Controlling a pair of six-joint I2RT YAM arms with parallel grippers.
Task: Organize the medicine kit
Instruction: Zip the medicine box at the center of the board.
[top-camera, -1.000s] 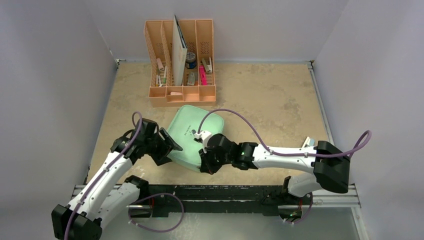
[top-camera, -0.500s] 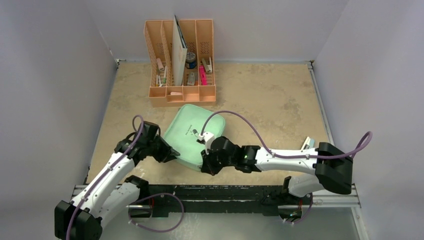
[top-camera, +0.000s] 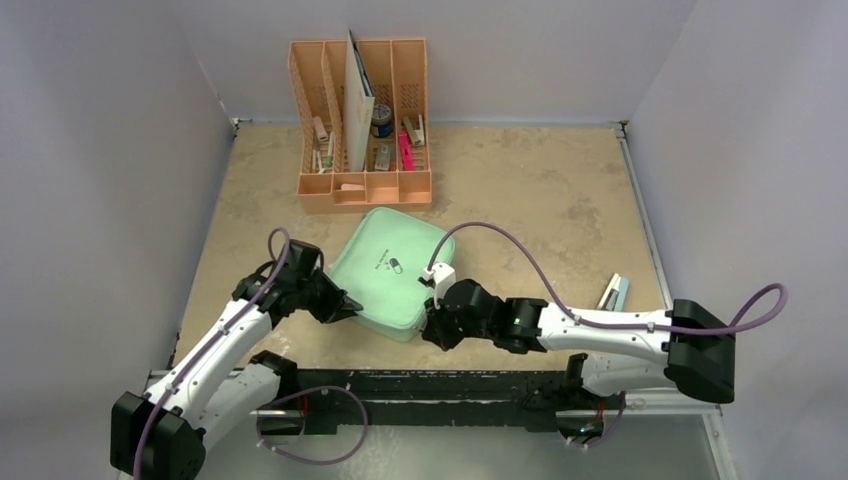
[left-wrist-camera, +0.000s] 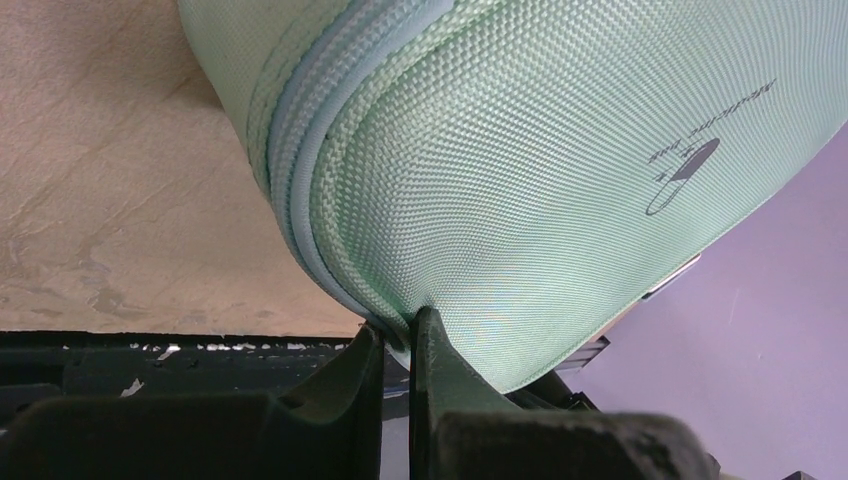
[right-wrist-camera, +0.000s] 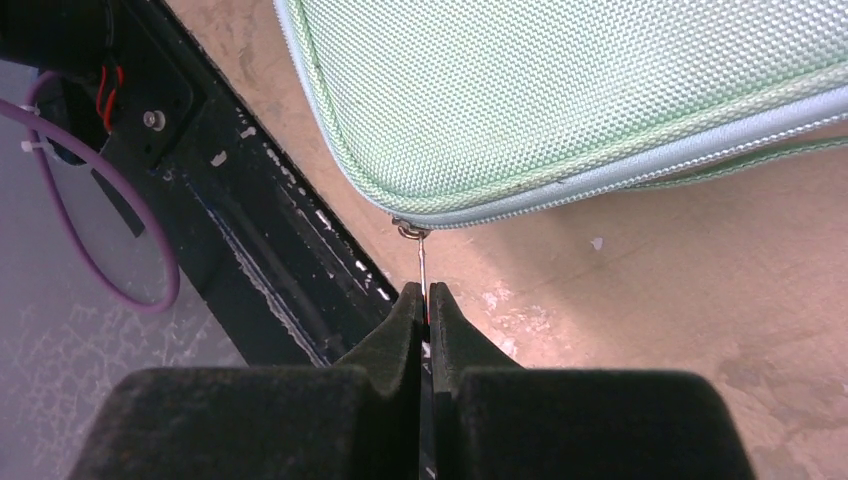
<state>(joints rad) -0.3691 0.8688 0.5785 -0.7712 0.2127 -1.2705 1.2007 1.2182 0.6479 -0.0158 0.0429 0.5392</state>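
The mint-green medicine kit (top-camera: 385, 265) lies partly unzipped on the table, its pill logo (top-camera: 394, 265) facing up. My left gripper (top-camera: 348, 305) is shut on the kit's near-left edge; in the left wrist view the fabric rim (left-wrist-camera: 400, 318) is pinched between the fingers of that gripper (left-wrist-camera: 398, 335). My right gripper (top-camera: 432, 325) is at the kit's near right corner. In the right wrist view this gripper (right-wrist-camera: 425, 292) is shut on the thin metal zipper pull (right-wrist-camera: 423, 262), which hangs from the slider (right-wrist-camera: 410, 229) on the kit (right-wrist-camera: 560, 100).
A peach-orange desk organizer (top-camera: 362, 130) with pens and small items stands behind the kit. A small pale blue object (top-camera: 614, 293) lies on the table at the right. The black rail (top-camera: 430, 385) runs along the near edge. Walls enclose three sides.
My left gripper has shut on the kit's near-left edge. My right gripper has moved right along the near edge with the zipper pull. The kit has shifted slightly.
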